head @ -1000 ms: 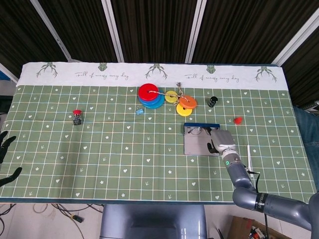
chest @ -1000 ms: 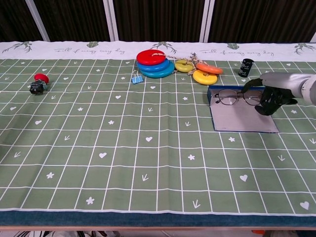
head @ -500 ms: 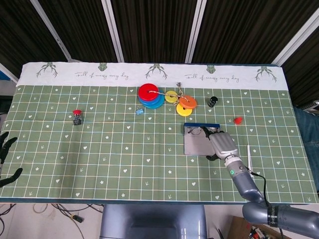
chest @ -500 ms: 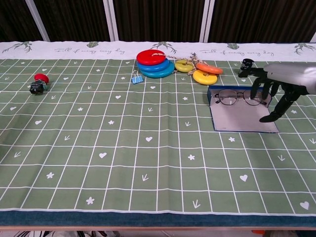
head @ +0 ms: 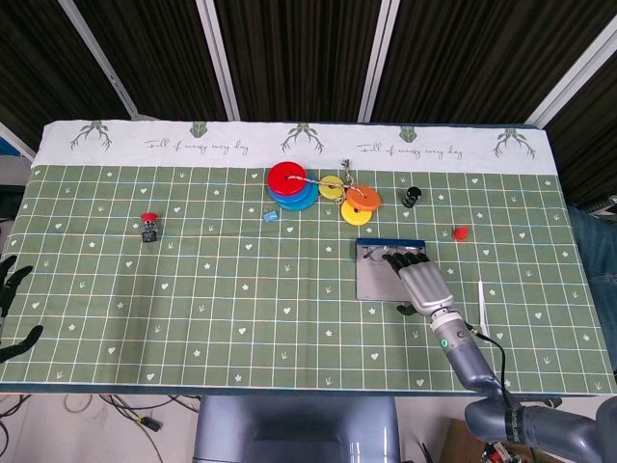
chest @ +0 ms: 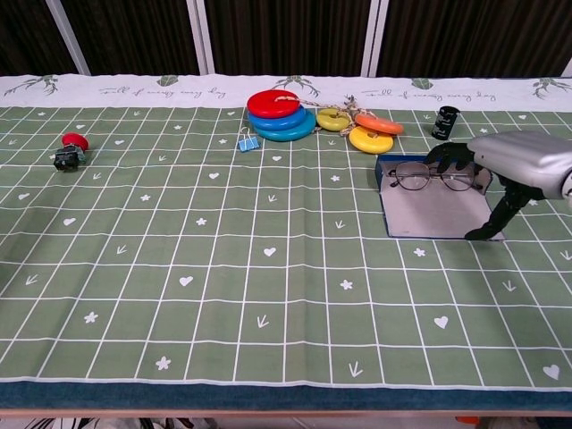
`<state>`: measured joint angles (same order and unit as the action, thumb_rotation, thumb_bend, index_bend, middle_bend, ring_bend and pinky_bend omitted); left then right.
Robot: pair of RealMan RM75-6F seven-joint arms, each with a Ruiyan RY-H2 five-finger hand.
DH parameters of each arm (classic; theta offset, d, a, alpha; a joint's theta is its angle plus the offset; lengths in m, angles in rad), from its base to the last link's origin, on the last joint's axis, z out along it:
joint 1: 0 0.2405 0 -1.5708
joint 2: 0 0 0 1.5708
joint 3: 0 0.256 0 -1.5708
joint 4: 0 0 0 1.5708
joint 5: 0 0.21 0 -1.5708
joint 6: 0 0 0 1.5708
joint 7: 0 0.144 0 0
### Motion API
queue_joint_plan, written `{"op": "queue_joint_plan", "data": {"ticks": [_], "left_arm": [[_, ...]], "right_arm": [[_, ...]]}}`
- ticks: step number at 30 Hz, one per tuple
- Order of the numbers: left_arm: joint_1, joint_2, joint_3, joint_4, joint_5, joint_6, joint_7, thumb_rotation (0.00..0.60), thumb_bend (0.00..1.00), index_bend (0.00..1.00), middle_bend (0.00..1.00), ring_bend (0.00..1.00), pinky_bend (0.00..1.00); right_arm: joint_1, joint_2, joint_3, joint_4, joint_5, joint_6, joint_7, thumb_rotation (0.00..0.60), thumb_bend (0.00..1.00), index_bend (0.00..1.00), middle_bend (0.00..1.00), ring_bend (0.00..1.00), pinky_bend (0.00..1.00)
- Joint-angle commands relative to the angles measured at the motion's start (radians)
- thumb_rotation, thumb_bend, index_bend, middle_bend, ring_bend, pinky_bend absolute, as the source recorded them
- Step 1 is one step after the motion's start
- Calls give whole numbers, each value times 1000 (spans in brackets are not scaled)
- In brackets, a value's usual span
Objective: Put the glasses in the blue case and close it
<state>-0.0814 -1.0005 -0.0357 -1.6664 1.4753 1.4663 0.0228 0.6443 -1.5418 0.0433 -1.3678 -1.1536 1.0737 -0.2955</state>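
Two cursive lines, too small to read with certainty, are printed on the white border of the cloth (chest: 134, 268). One pair of glasses (chest: 432, 177) is seen lying in the open blue case (chest: 438, 214), near its far wall. The right hand (chest: 514, 165) is held over the case with fingers apart — nothing is gripped. The left hand (head: 12, 289) is seen at the table edge, fingers spread. Six discs (chest: 281, 114) — red, blue, yellow, orange — lie beyond, with one clip (chest: 248, 140) and one pen (head: 481, 307).
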Motion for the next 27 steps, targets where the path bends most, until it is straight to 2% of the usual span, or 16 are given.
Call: {"op": "queue_joint_plan", "data": {"ticks": [1, 13, 27], "left_arm": [[0, 0, 0, 0, -1, -1, 2, 600, 239, 113, 0, 0, 0], [0, 1, 0, -4, -8, -5, 11, 600, 239, 113, 0, 0, 0], [-1, 2, 0, -7, -13, -10, 16, 600, 239, 116, 0, 0, 0]], "right_arm": [[-15, -45, -4, 57, -33, 16, 21, 600, 158, 205, 267, 250, 237], [-43, -125, 21, 178, -72, 29, 59, 600, 177, 237, 286, 264, 237], [-64, -142, 34, 204, -82, 15, 76, 600, 194, 258, 286, 263, 237]]}}
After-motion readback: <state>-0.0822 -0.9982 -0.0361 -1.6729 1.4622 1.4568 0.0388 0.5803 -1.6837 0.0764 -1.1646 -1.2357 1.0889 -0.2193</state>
